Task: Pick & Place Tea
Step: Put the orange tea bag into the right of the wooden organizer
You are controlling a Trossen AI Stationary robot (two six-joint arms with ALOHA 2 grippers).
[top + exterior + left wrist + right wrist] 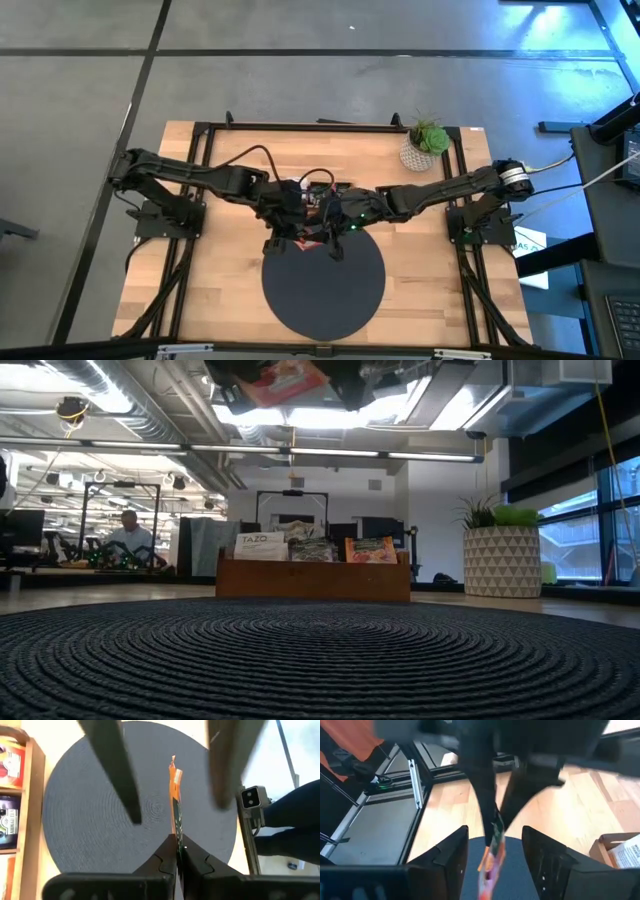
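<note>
While your left gripper (176,851) pinches a flat orange tea sachet (174,785) edge-on above the dark round woven mat (90,820) near its twelve o'clock rim, your right gripper (492,852) stands spread, one finger to each side of that sachet.

High cam overhead, low cam table-level (both see mat (323,282)).
</note>
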